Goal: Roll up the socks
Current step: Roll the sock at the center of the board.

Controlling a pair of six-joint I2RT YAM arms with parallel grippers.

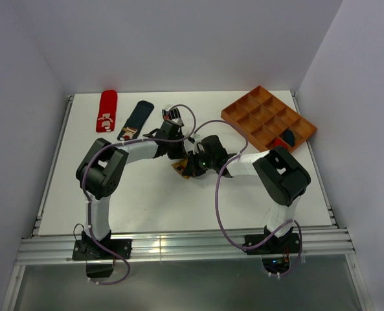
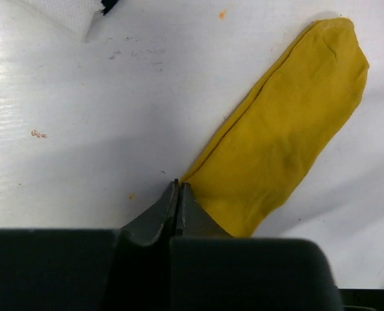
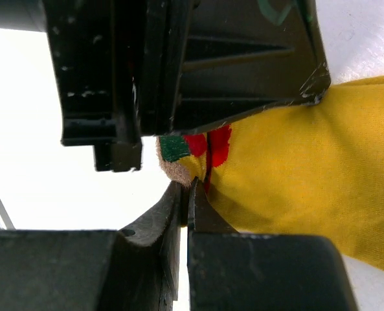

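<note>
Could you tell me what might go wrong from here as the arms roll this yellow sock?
The left gripper seems to pinch only the very edge of the sock, so the fabric may slip out when rolling starts. The right gripper is shut on the same end, close beside the left; the two could collide or tug against each other.

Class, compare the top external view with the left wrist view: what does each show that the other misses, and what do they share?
Only top external: the red sock, the navy sock with a patch and the compartment tray. Only left wrist: the mustard sock's plain part lying flat up to its far end, with the left gripper pinched shut at its corner. Shared: the white table.
</note>
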